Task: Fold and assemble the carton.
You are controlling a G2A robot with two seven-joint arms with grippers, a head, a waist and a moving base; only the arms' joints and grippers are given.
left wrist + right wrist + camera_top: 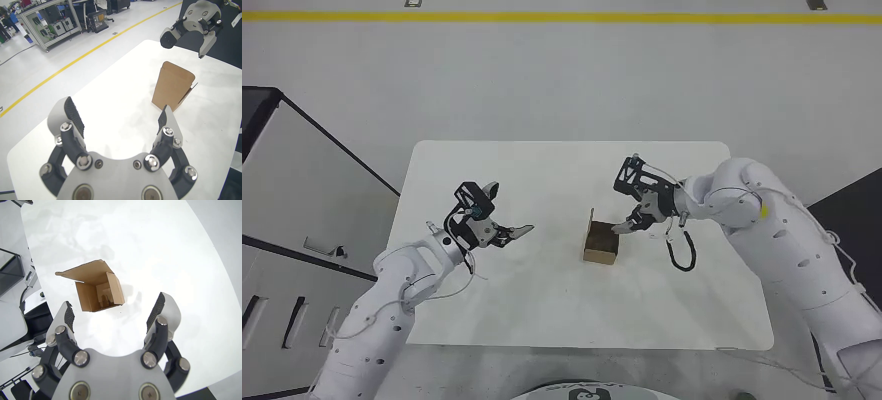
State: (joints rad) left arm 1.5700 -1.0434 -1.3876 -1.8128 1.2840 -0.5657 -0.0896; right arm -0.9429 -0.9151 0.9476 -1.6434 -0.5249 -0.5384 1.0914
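Standing carton [600, 243]: upright at the middle of your desk [542, 180], top open, one flap raised; its floor looks folded in, hard to confirm.
Left claw [117, 106]: yours is spread wide, empty, well apart from it.
Right claw [113, 300]: spread, empty, near its open top.

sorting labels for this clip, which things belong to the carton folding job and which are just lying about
Part of the job:
carton, standing on the table with its top open
left claw, open
right claw, open, close to the carton

Just around:
dark cabinet beside the table
yellow floor line
equipment rack in the room behind
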